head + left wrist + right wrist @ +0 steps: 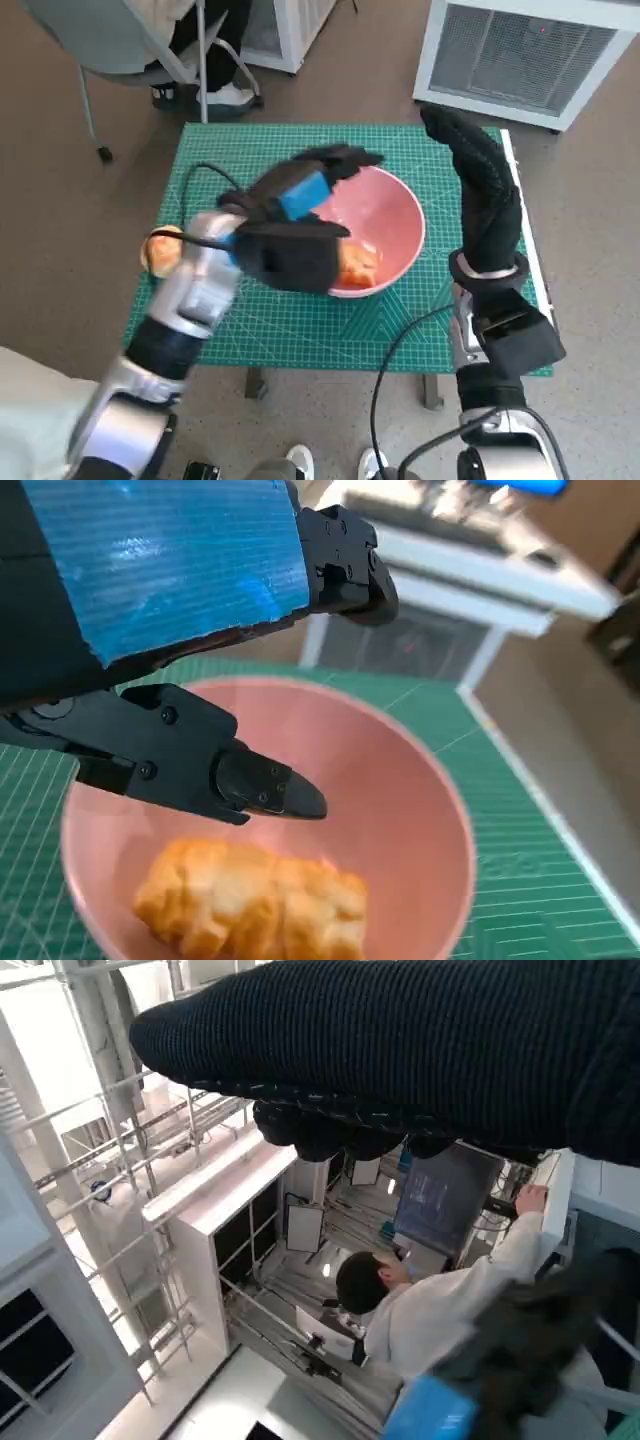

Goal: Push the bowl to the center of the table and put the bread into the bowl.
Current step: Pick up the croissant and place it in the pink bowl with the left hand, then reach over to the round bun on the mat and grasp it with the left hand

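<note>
We judge the task close to finished: the pink bowl (385, 225) sits roughly at the middle of the green mat (300, 320) that covers the table, and the bread (250, 900) lies inside it, on the bowl's floor toward the side nearest us. Our left hand (295, 225) hovers just above the bowl with its fingers (270, 785) spread apart and nothing between them, so the bread looks released. What seems left is only to lift that hand clear. Our right hand (480, 185) stands beside the bowl on its right, fingers stretched out toward the far edge and holding nothing, apart from the rim as far as the head view lets us tell. A second roll-like object (160, 250) shows at the mat's left edge, half hidden by our left forearm; we cannot say for sure what it is. For room, the bowl has open mat all round, most on the near and left sides. A chair (120, 40) and a white unit (530, 50) stand beyond the far edge, and a person (440, 1310) sits nearby.
</note>
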Robot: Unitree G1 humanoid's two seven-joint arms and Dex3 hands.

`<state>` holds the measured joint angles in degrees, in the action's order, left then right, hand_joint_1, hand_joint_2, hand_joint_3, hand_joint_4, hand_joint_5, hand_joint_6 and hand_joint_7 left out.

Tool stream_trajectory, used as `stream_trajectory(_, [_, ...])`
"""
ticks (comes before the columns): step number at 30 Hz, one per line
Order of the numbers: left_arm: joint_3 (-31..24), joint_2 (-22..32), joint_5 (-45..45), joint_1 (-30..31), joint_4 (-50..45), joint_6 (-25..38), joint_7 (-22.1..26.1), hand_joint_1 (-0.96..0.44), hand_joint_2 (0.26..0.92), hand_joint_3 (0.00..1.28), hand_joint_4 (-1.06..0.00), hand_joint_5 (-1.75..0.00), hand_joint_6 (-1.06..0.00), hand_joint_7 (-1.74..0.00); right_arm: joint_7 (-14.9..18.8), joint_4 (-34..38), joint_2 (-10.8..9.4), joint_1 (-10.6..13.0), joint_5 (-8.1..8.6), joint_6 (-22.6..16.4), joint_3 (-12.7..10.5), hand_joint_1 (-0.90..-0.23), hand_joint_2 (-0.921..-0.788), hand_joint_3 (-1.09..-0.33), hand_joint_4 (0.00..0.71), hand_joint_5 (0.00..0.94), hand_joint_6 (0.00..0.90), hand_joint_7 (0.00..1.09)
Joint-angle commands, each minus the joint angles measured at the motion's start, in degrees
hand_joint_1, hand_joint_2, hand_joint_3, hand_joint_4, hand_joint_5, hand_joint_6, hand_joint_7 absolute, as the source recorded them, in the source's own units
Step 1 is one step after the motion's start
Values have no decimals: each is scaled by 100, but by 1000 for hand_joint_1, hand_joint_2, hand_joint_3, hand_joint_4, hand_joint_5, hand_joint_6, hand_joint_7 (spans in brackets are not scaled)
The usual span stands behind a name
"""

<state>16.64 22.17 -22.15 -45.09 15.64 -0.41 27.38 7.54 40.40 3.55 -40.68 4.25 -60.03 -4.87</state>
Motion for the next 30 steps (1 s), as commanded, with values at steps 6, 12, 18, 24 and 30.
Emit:
stream_trajectory(6, [-1238,1145,1127,827,-965,-406,711,-357,921,14,-25,-1,-205,-148,128,-347,-48,287,92,100,123,-548,-921,-837,301,17,-1,727])
stream_trajectory(12, [-1943,1838,1267,1335,-963,-788,604,-362,921,13,-28,-2,-214,-127,187,-658,-45,417,134,146,187,-547,-921,-836,298,15,-1,729])
stream_trajectory(18, [-2466,2477,1060,1726,-678,-1017,312,-389,921,23,-54,-8,-241,-101,278,-832,-28,461,221,166,240,-554,-921,-833,298,15,-1,733])
stream_trajectory(24, [-2628,2858,933,1874,-193,-1285,73,-412,921,22,-68,-4,-264,-65,378,-801,-34,411,318,145,263,-563,-921,-829,298,15,-1,746])
stream_trajectory(30, [-2646,3135,797,2045,303,-1463,-124,-437,917,9,-74,-3,-277,-41,518,-657,-59,313,456,89,266,-573,-921,-825,298,16,-1,751])
